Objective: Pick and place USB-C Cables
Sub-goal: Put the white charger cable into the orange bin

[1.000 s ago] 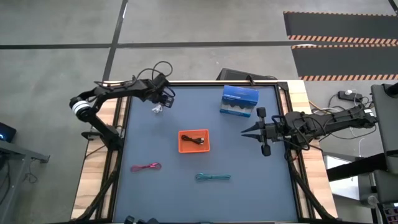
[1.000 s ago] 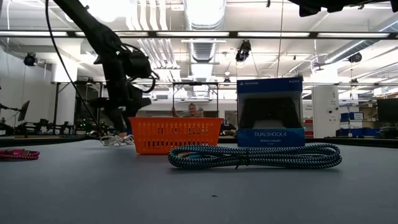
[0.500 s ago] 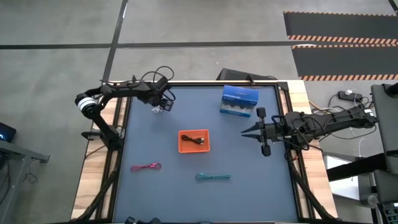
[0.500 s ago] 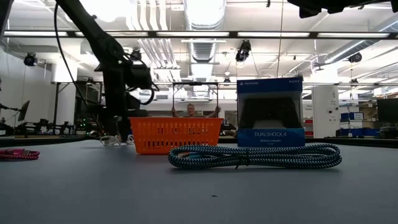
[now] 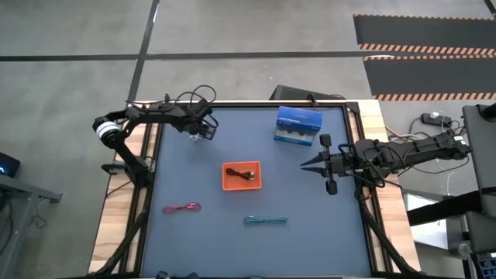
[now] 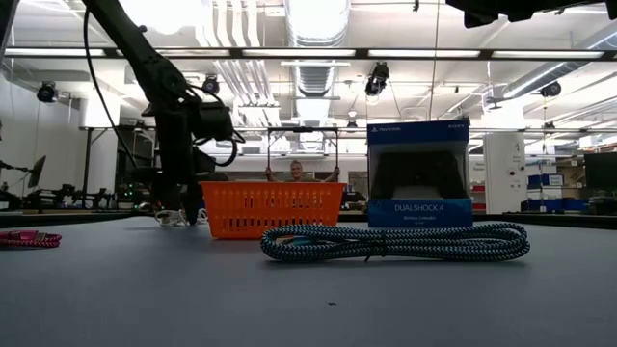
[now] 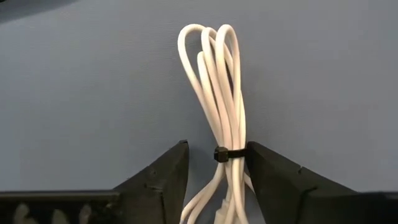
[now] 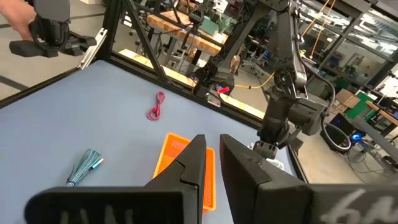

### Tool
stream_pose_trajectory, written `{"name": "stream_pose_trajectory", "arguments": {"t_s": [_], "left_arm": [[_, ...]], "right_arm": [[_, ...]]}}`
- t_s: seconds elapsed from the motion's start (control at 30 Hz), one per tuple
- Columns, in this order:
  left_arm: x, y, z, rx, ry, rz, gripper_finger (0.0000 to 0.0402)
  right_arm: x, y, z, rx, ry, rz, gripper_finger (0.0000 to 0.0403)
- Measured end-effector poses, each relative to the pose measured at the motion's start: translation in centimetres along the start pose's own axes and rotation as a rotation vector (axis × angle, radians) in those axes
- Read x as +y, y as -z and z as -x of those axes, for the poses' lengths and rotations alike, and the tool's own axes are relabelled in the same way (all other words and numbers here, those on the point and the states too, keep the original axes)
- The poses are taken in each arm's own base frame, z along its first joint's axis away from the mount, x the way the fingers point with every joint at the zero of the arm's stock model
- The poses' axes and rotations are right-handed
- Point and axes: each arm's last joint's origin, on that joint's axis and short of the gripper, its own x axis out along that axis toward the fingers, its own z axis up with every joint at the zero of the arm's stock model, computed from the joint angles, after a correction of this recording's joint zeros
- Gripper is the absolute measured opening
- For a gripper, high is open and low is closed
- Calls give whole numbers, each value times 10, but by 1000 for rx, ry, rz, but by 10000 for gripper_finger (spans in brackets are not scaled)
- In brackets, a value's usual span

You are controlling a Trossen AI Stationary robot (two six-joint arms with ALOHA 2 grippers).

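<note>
Broadly, the bench [image 5: 310,232] carries a blue box [image 5: 298,125] near its far edge, toward the right corner. An orange tray [image 5: 241,176] sits near the centre, with the black cable [image 5: 245,174] coiled inside it.

Left arm: reaches in over the far left corner. The left gripper [image 5: 204,132] is low at the bench there, and the white cable [image 7: 221,106] lies on the surface between its fingers [image 7: 163,175]. These stand a little apart on either side of the bundle, level with the dark tie round it; one finger touches the tie, the other is clear of the strands, so the grip has not closed.

Right arm: held level above the right edge, pointing toward the centre. The right gripper [image 5: 313,164] has its fingers [image 8: 189,163] close together with a narrow gap between them and nothing held.

Teal cable [image 5: 266,222]: a flat bundle near the front edge, just on the front side of the tray.

Pink-red cable [image 5: 181,208]: near the front left corner, well apart from the teal one.

A person [image 6: 297,171] shows in the room beyond the tray.
</note>
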Motion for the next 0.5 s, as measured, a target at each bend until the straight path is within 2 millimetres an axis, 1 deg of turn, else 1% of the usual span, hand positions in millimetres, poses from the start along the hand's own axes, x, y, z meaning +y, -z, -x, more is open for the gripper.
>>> {"name": "stream_pose_trajectory", "arguments": {"t_s": [0.5], "left_arm": [[-4,1,-1,-31,-1,-9,23]], "right_arm": [[0,0,0,1,-1,-11,38]]}}
